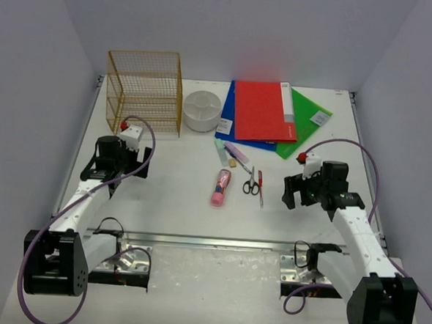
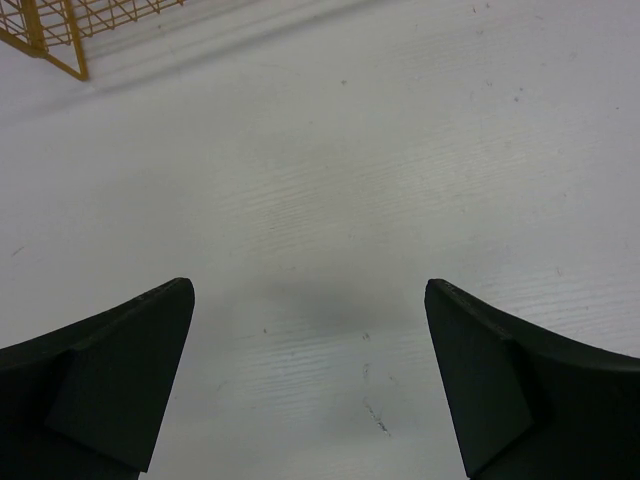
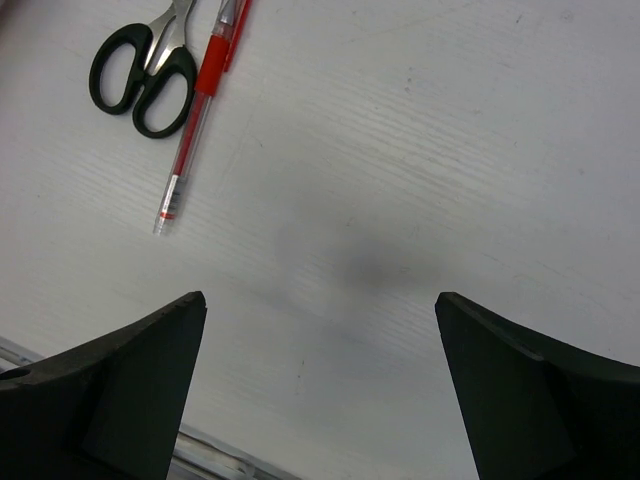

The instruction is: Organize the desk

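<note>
From overhead, we see the white table [image 1: 177, 204] stretching beneath both arms, a gold wire rack [image 1: 145, 91] at 11 o'clock, scissors [image 1: 251, 182] and a red pen [image 1: 260, 188] near centre. At the left wrist, the left tool [image 2: 308, 290] is spread wide above the table, holding nothing. At the right wrist, the right tool [image 3: 320, 300] gapes equally wide and empty, with scissors and pen at 11 o'clock.
</note>
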Controlling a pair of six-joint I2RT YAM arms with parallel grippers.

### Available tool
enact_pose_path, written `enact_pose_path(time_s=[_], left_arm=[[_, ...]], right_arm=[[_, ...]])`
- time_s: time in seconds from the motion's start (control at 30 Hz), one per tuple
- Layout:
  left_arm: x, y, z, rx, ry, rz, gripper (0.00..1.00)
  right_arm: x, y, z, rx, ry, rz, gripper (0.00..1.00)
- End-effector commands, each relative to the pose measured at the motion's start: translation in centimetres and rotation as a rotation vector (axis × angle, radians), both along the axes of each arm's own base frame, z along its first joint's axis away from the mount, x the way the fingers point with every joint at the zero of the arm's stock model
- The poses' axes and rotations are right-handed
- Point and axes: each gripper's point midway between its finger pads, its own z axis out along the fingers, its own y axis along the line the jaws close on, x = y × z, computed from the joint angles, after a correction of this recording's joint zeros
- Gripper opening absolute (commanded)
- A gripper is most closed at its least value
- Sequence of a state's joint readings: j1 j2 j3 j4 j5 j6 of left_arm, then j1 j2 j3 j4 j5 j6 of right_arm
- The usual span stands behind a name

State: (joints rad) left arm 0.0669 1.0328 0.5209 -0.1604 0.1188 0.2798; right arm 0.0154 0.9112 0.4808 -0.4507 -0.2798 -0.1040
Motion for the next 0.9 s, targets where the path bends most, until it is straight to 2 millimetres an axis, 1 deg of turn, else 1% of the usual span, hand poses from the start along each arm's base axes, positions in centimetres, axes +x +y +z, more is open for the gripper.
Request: enact_pose_path(time_s=[0.0, 0.03, 0.07, 0.1, 0.17, 0.2, 0.23, 0.27, 0.3, 0.33, 0.37, 0.4, 0.43, 0.5, 0.57, 0.63, 0.7, 0.73, 0.77, 0.8, 0.87], left_arm=[[0.5, -0.6, 0.4, -0.011, -0.018, -0.045, 1.0], [0.3, -1.1, 0.4, -0.014, -0.01, -0.082, 1.0], [0.1, -1.4, 0.4, -0.017, -0.006, -0.106, 1.0], [-0.1, -1.8, 0.4, -0.022, -0.004, -0.136, 1.0], [-0.1, -2.2, 0.7, -0.028, -0.01, -0.159, 1.0], [-0.2, -2.4, 0.7, -0.033, -0.008, -0.173, 1.0], [-0.2, -2.6, 0.9, -0.037, -0.008, -0.184, 1.0], [-0.1, -2.6, 1.1, -0.039, -0.011, -0.189, 1.0], [-0.1, -2.6, 1.2, -0.041, -0.012, -0.187, 1.0], [-0.1, -2.6, 1.1, -0.044, -0.003, -0.187, 1.0], [-0.1, -2.7, 1.1, -0.045, 0.0, -0.189, 1.0], [0.0, -2.7, 1.2, -0.044, 0.002, -0.189, 1.0], [0.0, -2.7, 1.3, -0.046, 0.006, -0.194, 1.0], [0.1, -2.8, 1.4, -0.048, 0.008, -0.2, 1.0], [0.1, -2.9, 1.2, -0.051, 0.021, -0.206, 1.0], [0.2, -2.9, 1.2, -0.052, 0.027, -0.206, 1.0], [0.2, -2.8, 1.1, -0.053, 0.03, -0.196, 1.0], [0.2, -2.8, 1.1, -0.053, 0.03, -0.194, 1.0], [0.3, -2.7, 1.2, -0.051, 0.023, -0.192, 1.0], [0.2, -2.7, 1.2, -0.05, 0.02, -0.19, 1.0], [0.2, -2.8, 1.2, -0.053, 0.015, -0.19, 1.0]], right_arm=[[1.0, 0.0, 1.7, -0.03, -0.048, 0.07, 0.99], [1.4, 0.5, 2.6, -0.037, -0.08, 0.141, 0.99], [1.3, 0.7, 2.9, -0.04, -0.079, 0.181, 0.99], [2.0, 0.9, 4.2, -0.068, -0.13, 0.252, 0.99], [2.7, 1.7, 5.9, -0.073, -0.191, 0.353, 0.99], [3.6, 2.1, 7.7, -0.088, -0.238, 0.399, 0.99], [4.4, 2.6, 9.1, -0.105, -0.27, 0.449, 0.99], [4.8, 3.0, 9.3, -0.115, -0.27, 0.505, 0.99], [4.8, 4.0, 10.1, -0.097, -0.262, 0.565, 0.98], [5.8, 5.1, 12.4, -0.116, -0.317, 0.632, 0.97], [6.2, 5.8, 12.9, -0.121, -0.319, 0.676, 0.96], [6.6, 6.9, 12.8, -0.129, -0.307, 0.745, 0.96], [6.6, 8.9, 14.1, -0.18, -0.355, 0.87, 0.96], [6.4, 11.3, 14.1, -0.265, -0.389, 1.037, 0.96], [5.2, 14.4, 12.9, -0.4, -0.42, 1.316, 0.95], [4.3, 16.0, 11.0, -0.474, -0.415, 1.5, 0.93], [3.4, 17.9, 9.7, -0.543, -0.473, 1.708, 0.92], [3.3, 18.0, 9.0, -0.542, -0.457, 1.732, 0.91], [2.9, 18.6, 8.0, -0.563, -0.48, 1.834, 0.91], [2.6, 19.2, 7.5, -0.598, -0.527, 1.932, 0.91], [2.4, 20.4, 6.7, -0.651, -0.608, 2.064, 0.91]])
